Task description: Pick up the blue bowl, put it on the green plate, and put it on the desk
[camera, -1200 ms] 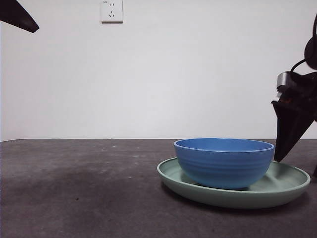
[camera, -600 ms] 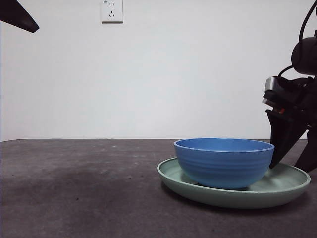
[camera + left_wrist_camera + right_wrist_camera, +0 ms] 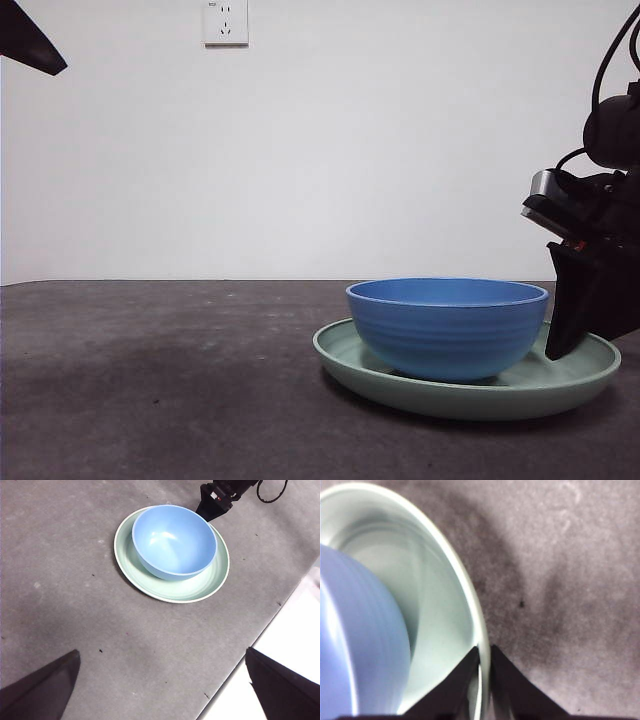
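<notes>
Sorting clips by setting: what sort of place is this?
Probably an indoor lab or test bench: a bare grey desk, a plain white wall with a socket, and only a blue bowl on a green plate.

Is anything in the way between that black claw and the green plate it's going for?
Nothing visible. The right gripper is already at the green plate, one jaw on each side of its rim, beside the blue bowl.

right gripper (image 3: 572, 330) hides green plate (image 3: 470, 395) far rim; blue bowl (image 3: 355, 645) blurred, cut off in right wrist view.
</notes>
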Action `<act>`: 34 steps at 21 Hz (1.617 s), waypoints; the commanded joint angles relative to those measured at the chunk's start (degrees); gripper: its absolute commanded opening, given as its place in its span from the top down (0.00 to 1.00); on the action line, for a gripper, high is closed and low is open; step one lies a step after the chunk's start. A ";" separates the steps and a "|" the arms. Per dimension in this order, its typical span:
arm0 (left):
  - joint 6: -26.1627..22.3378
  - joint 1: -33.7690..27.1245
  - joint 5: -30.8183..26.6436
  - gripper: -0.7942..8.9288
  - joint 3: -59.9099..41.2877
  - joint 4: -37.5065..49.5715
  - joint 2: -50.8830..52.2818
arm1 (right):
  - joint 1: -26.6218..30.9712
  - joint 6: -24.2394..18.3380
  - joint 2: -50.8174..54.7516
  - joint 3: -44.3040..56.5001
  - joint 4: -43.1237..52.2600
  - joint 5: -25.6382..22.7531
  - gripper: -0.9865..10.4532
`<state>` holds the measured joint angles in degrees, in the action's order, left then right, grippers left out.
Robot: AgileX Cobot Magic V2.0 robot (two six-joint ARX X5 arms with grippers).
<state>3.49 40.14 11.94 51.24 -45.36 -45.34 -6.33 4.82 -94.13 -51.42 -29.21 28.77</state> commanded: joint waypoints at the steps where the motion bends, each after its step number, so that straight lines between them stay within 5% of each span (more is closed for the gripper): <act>1: 0.28 0.37 0.17 0.37 0.66 0.13 -0.24 | -0.17 2.38 -1.09 -2.86 -0.33 -0.26 0.90; 8: 0.61 0.39 0.17 0.37 0.66 0.17 -0.24 | -5.22 5.64 -1.09 -13.53 -7.96 -0.31 0.90; 19: 0.63 0.37 0.15 0.37 0.66 0.22 -0.26 | -17.38 12.61 -7.85 -14.40 1.97 0.11 0.90; 34: 0.66 0.37 0.15 0.37 0.66 -0.09 -0.26 | -18.95 12.74 -13.33 -14.32 2.82 0.13 0.89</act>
<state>3.97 40.14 11.94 51.24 -45.71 -45.34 -24.67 16.97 -106.00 -64.77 -26.65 29.30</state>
